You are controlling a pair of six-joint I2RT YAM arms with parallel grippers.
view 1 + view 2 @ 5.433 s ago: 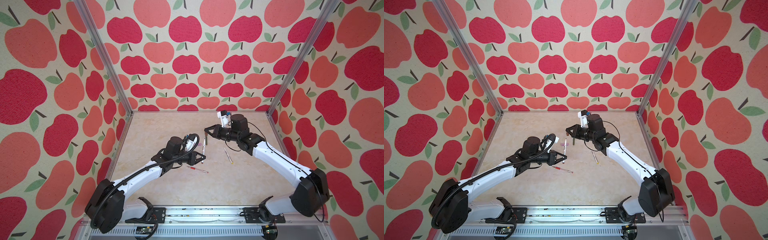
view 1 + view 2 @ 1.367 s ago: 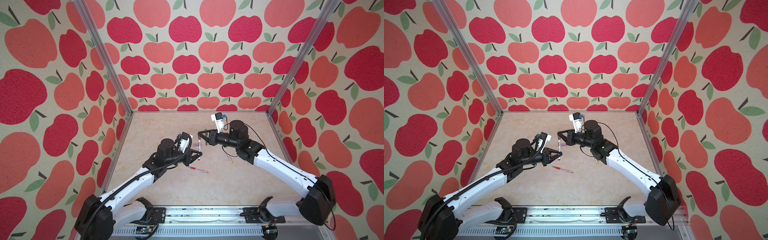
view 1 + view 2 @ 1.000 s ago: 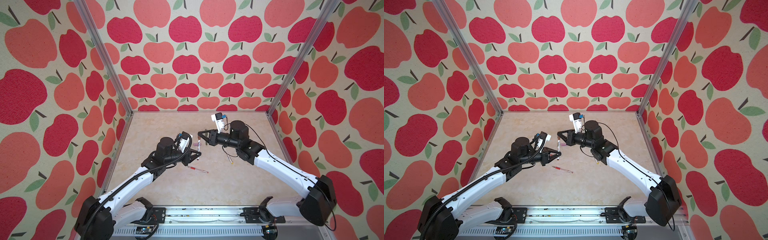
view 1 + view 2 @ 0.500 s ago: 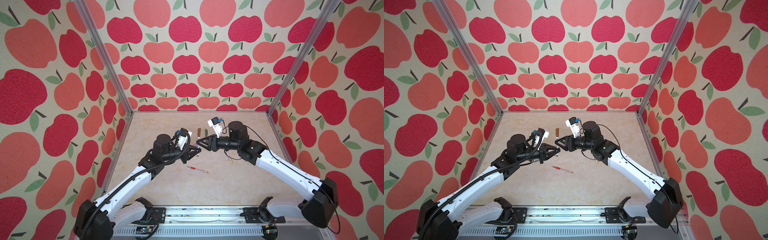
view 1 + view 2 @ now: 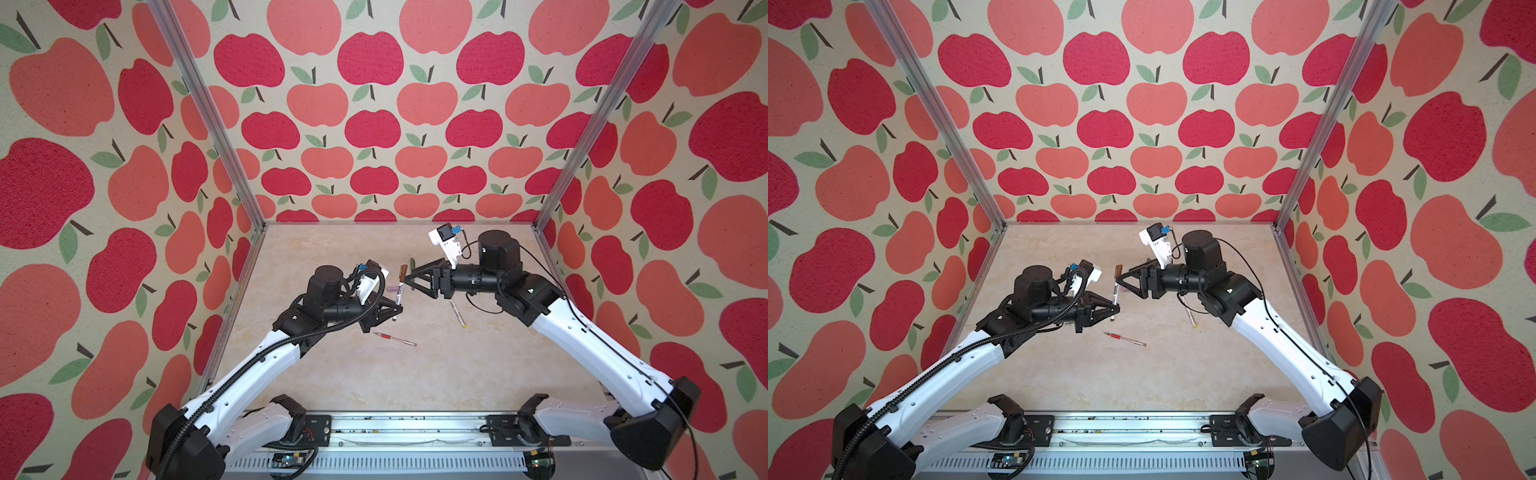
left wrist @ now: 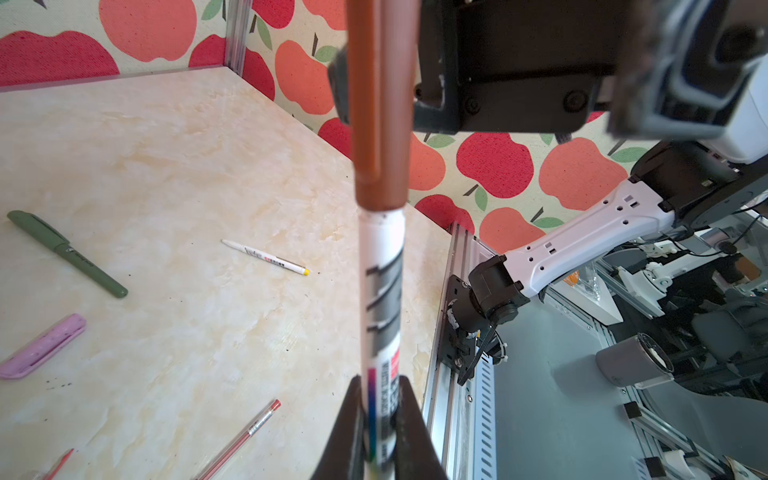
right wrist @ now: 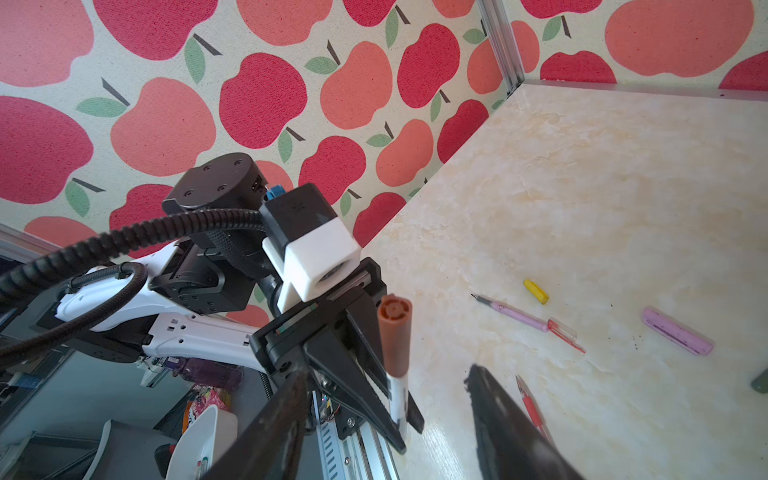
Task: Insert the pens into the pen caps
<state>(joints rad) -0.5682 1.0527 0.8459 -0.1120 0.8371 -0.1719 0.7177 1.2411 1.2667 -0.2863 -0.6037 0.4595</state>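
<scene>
Apple-print walls box in the cream marbled tabletop. Your left gripper is clamped tight on the lower barrel of the white-and-brown pen and holds it nearly upright above the table. The brown cap sits on the pen's upper end. Your right gripper has its jaws spread wide and grips nothing. Its tips stand just beside the brown cap, and you cannot tell whether they touch it.

On the table, the red pen lies near the left gripper. The white-and-yellow pen lies under the right arm, and the dark green pen lies farther back. The right wrist view shows you the lilac cap, the yellow cap and the pink pen, with the red cap just beside the pink pen's end.
</scene>
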